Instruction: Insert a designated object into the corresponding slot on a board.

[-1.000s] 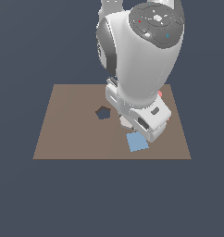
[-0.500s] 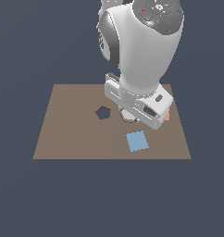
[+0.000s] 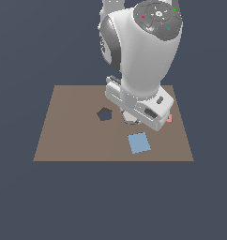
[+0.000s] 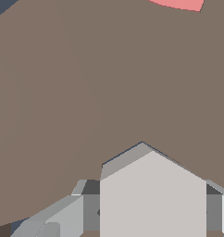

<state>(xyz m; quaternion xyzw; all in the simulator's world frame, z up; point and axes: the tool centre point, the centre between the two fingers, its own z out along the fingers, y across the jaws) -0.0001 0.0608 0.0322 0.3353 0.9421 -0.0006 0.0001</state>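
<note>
In the wrist view a pale grey hexagonal block (image 4: 151, 194) sits between the grey fingers (image 4: 63, 215), and my gripper (image 4: 151, 208) is shut on it just above the brown board (image 4: 86, 92). From outside, the gripper (image 3: 130, 118) hangs low over the middle of the board (image 3: 68, 136), to the exterior view's right of the dark five-sided hole (image 3: 104, 114). The white hand hides part of the block in that view. The six-sided slot shows only as a thin edge round the block in the wrist view.
A flat blue square (image 3: 139, 142) lies on the board in front of the hand. A pink shape (image 3: 169, 118) lies by the board's edge on the exterior view's right, and it also shows in the wrist view only in part. The bulky white arm (image 3: 143, 56) hides the board's middle back.
The hand has moved away from the blue square toward the middle of the board. The square, half covered before, now shows whole.
</note>
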